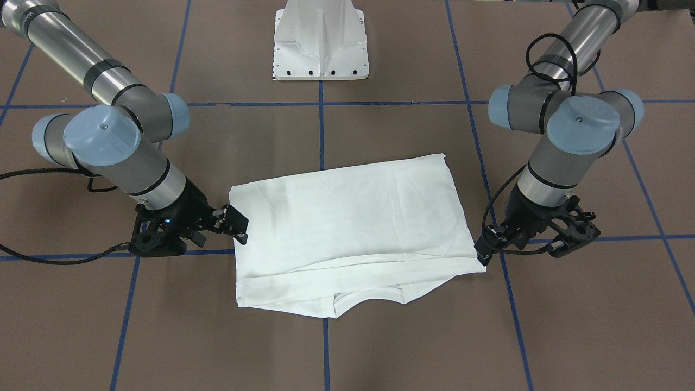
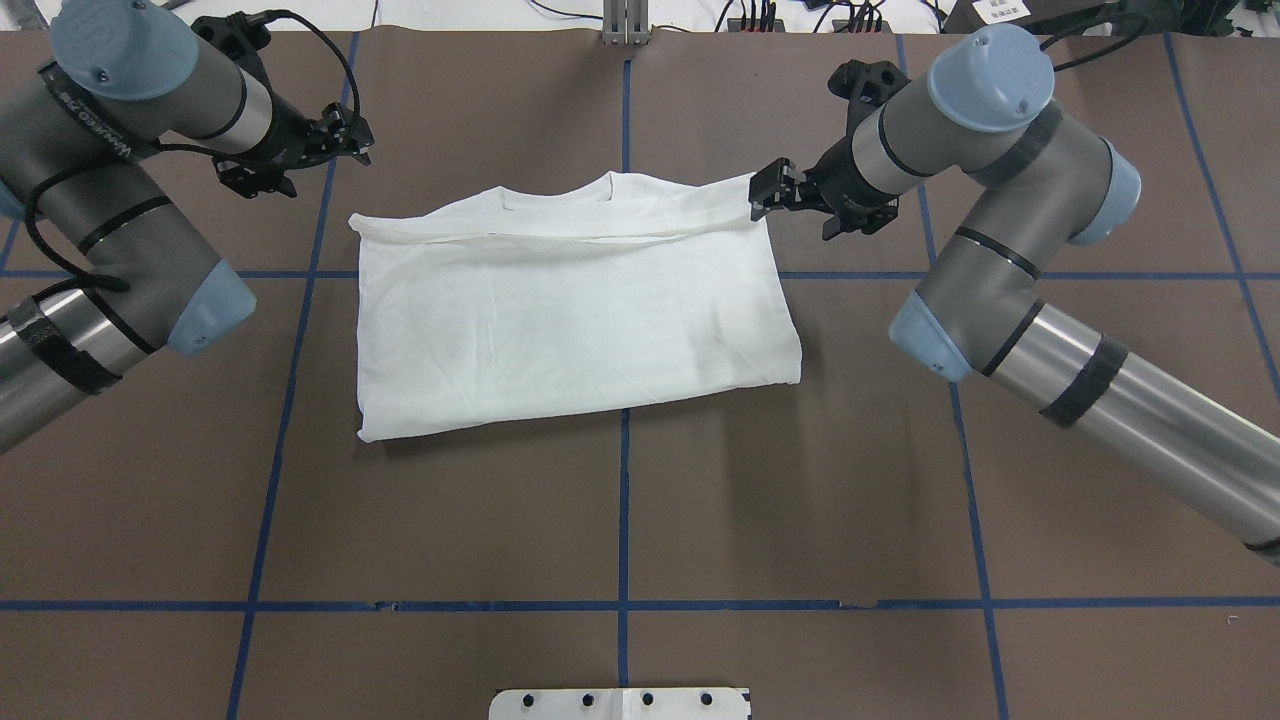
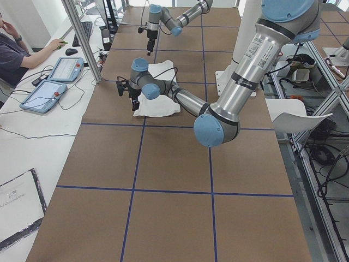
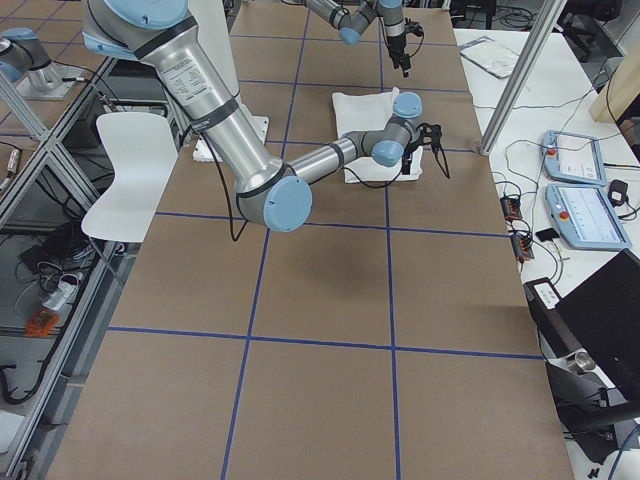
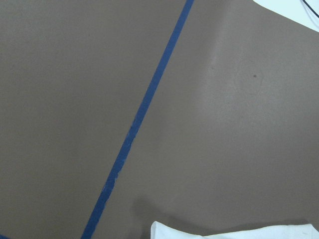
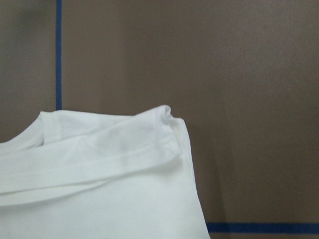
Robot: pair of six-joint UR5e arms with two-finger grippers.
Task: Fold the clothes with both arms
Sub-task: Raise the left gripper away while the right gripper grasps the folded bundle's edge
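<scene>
Shirt [image 1: 347, 217] neck half-covered; left hand [image 1: 485, 247], right hand [image 1: 236, 224] open.

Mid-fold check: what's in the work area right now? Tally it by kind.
White T-shirt: 1
Robot arms: 2, left arm and right arm
White pedestal: 1
Total: 4

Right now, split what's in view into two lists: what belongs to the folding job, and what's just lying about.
Belongs to the job:
white T-shirt
left gripper
right gripper

Just lying about:
white pedestal
control tablet
white chair
laptop
</scene>
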